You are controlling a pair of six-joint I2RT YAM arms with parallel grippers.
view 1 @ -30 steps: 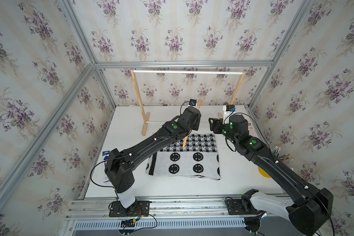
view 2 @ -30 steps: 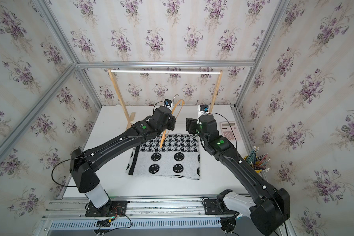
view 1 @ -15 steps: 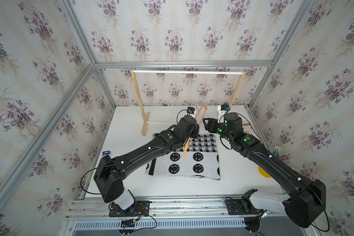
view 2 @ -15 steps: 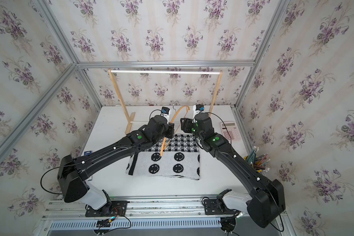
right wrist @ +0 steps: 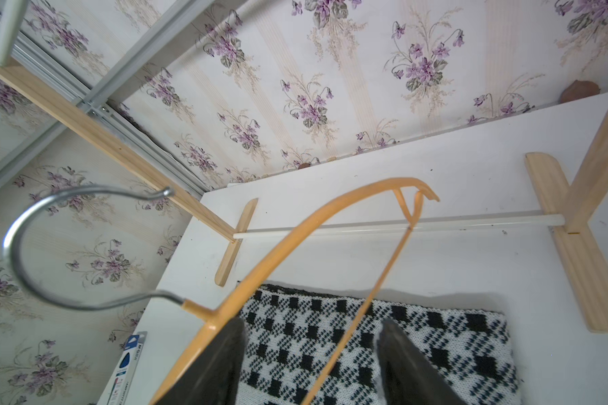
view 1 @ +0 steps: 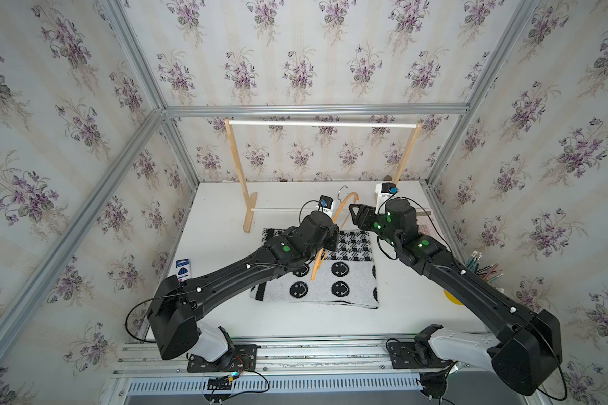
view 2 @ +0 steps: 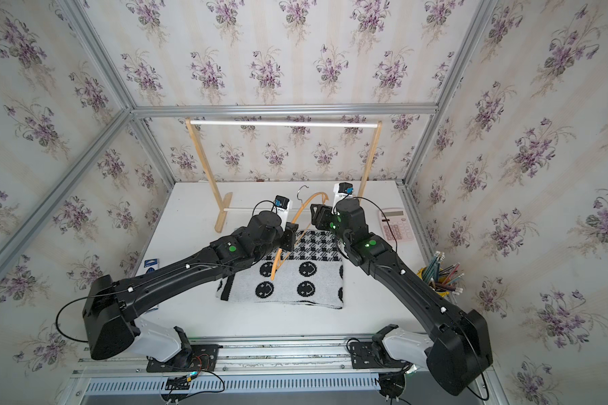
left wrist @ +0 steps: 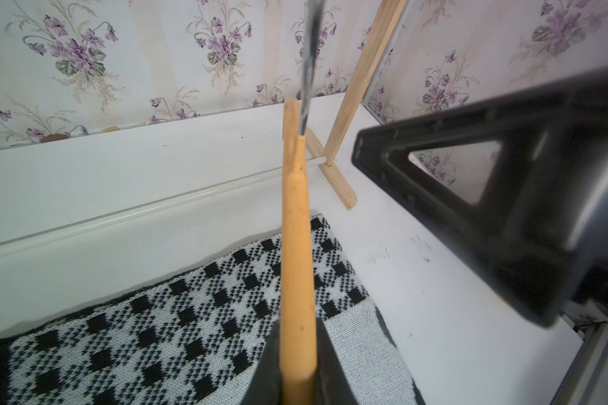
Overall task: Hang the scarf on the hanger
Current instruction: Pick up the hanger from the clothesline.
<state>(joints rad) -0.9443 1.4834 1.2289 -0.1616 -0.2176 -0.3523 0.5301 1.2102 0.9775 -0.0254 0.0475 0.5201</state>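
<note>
The scarf point(view 1: 334, 277) point(view 2: 302, 280) lies flat on the white table, houndstooth half to the back, smiley half to the front. My left gripper point(view 1: 330, 242) point(left wrist: 297, 326) is shut on the light-wood hanger point(view 1: 341, 212) point(left wrist: 295, 245) and holds it tilted above the houndstooth half point(left wrist: 155, 333), silver hook point(right wrist: 15, 228) to the back. My right gripper point(view 1: 353, 214) point(right wrist: 311, 326) is open at the hanger's upper end. The hanger's thin crossbar point(right wrist: 383, 280) runs between its jaws and the curved arm point(right wrist: 295, 231) lies against one finger. The scarf point(right wrist: 418, 336) shows beneath.
A tall wooden rack with white rods point(view 1: 322, 123) stands at the table's back, its feet point(right wrist: 576, 263) close behind the scarf. A pink calculator point(view 2: 397, 226) and a yellow cup of pencils point(view 2: 439, 277) sit at the right, a blue packet point(view 1: 182, 268) at the left edge.
My left gripper has drawn the hanger forward over the scarf. My right gripper has shifted left to the hanger's upper end, its jaws slightly narrower.
</note>
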